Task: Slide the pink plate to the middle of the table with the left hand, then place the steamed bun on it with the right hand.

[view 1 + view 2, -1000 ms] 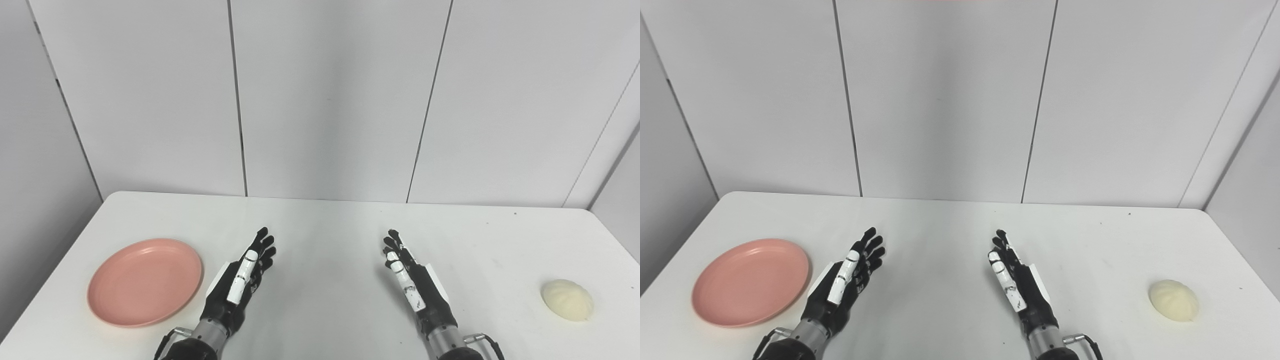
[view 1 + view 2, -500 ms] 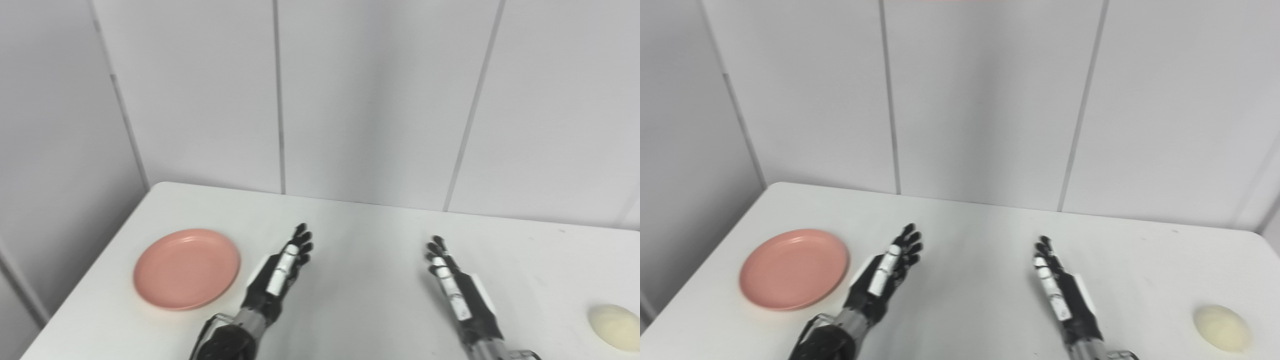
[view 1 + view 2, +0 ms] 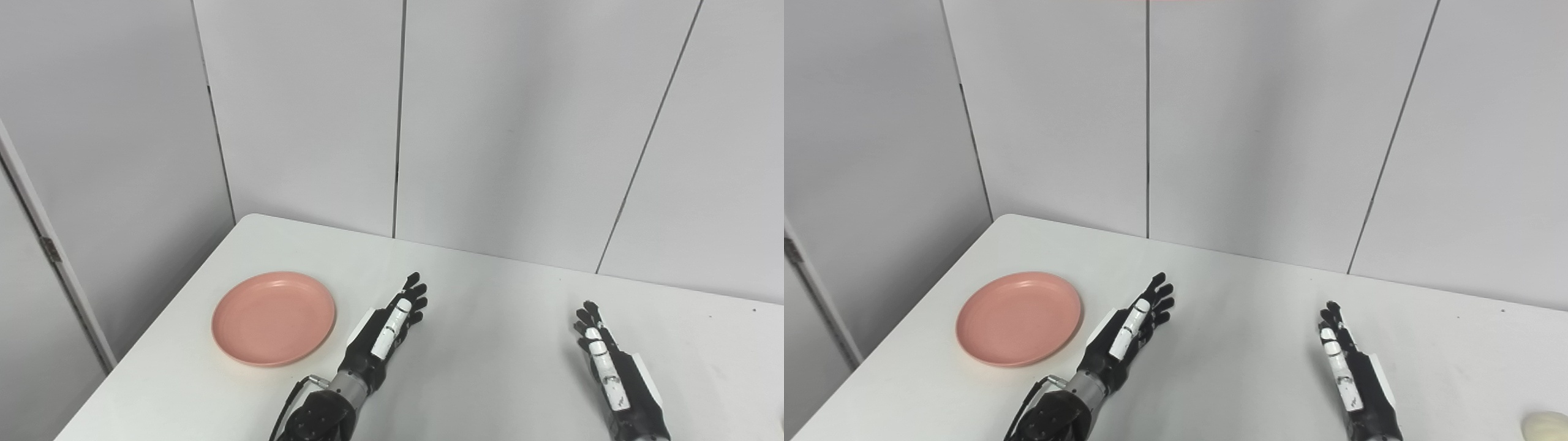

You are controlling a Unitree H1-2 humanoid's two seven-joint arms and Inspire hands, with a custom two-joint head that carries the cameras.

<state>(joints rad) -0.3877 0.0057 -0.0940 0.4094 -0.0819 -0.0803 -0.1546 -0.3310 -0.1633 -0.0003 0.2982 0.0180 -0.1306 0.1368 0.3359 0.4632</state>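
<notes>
Both hands (image 3: 386, 334) empty beside pink plate (image 3: 274, 317)

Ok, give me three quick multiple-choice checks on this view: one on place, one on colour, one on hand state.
1. Where is the plate?
A. left part of the table
B. table middle
C. under the right hand

2. What colour is the plate?
A. blue
B. pink
C. green

3. What is the left hand doing?
A. gripping the plate
B. holding the bun
C. open, beside the plate

Answers: 1 A, it lies near the left edge; 2 B, plainly pink; 3 C, its fingers are spread and nothing is in it.
</notes>
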